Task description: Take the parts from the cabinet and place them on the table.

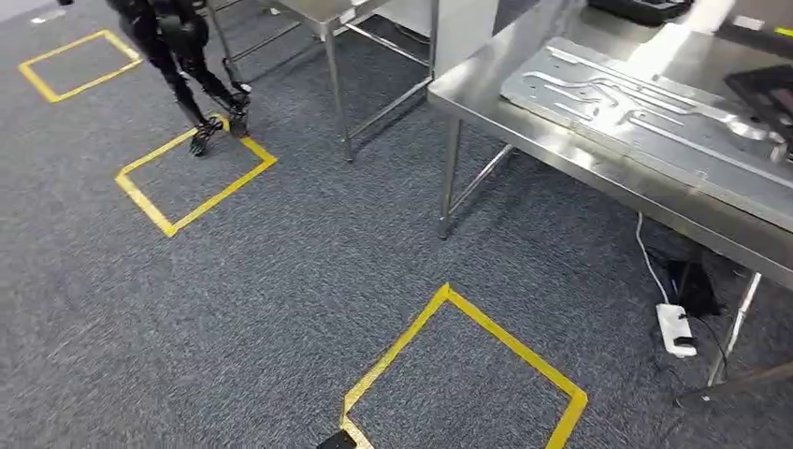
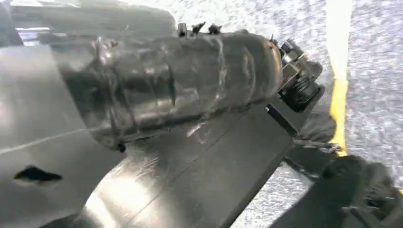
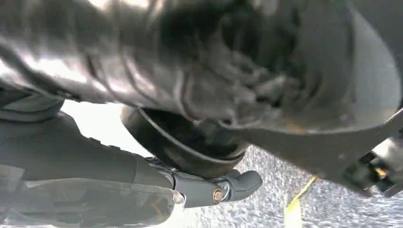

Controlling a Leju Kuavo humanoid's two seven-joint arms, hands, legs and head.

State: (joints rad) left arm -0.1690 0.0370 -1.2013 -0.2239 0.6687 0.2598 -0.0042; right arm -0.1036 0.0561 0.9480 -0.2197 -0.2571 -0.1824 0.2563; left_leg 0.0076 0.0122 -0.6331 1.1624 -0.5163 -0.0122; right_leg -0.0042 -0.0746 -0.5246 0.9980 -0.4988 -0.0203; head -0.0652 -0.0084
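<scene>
**A:** What do you see from the head view?

**B:** I see grey carpet [image 1: 281, 281] over most of the frame. At the upper right is a shiny steel worktop [image 1: 561, 154]. A flat silver part [image 1: 645, 112] with grooves cut in it lies on the worktop, and it has a bright glare on it.

**A:** Is a hand on that part?

**B:** No, nothing is touching it.

**A:** So what are the hands doing?

**B:** I can't tell. In the left wrist view the left hand [image 2: 43, 142] is just a blurry dark shape across most of the view. I can't see how its fingers lie, or if it holds anything. In the right wrist view the right hand [image 3: 119, 180] is dark and blurry too. One dark finger [image 3: 237, 183] sticks out over the carpet. That hand is open.

**A:** What else is on the floor?

**B:** There are squares of yellow tape. One square [image 1: 468, 374] is at the bottom middle, one [image 1: 196, 178] is at the left, and one [image 1: 79, 61] is at the upper left. A pair of thin dark legs [image 1: 187, 65] stands at the top corner of the left square. I can't tell whose they are. A white power strip [image 1: 676, 329] lies under the worktop at the right. A second steel table [image 1: 327, 14] is at the top middle.
</scene>
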